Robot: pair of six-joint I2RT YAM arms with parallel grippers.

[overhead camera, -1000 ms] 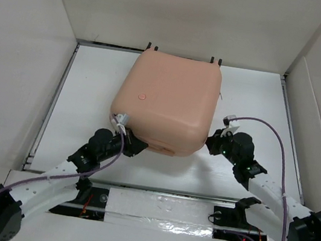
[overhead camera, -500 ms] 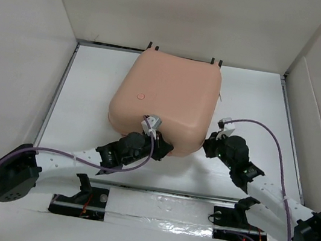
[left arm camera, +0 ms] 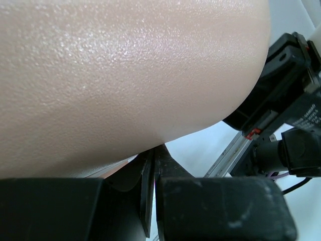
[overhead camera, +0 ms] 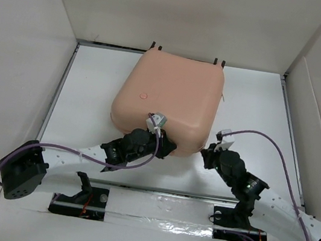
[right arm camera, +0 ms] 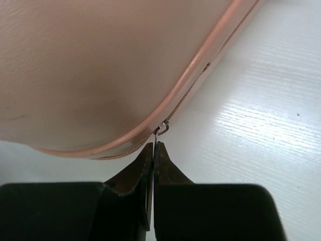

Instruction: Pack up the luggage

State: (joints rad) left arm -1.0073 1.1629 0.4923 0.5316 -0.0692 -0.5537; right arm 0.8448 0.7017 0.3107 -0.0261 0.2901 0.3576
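Observation:
The luggage [overhead camera: 170, 100] is a closed peach-pink suitcase lying flat on the white table, with its logo dot [overhead camera: 142, 95] facing up. My left gripper [overhead camera: 167, 147] is shut and empty, with its tips against the underside of the shell's near edge [left arm camera: 125, 75]. In the left wrist view the left gripper [left arm camera: 154, 149] sits right under the curved shell. My right gripper [overhead camera: 206, 153] is at the near right corner. It is shut [right arm camera: 153, 145] on the small metal zipper pull [right arm camera: 160, 128] hanging from the zipper along the shell's rim [right arm camera: 100, 65].
Black caster wheels [overhead camera: 153, 46] stick out at the luggage's far edge. White walls enclose the table on the left, back and right. A metal rail [overhead camera: 162, 189] runs along the near edge. The right arm's wrist [left arm camera: 291, 125] shows in the left wrist view.
My left arm swung from the luggage's near left corner to the middle of its near edge. My right gripper slid a little nearer round the near right corner.

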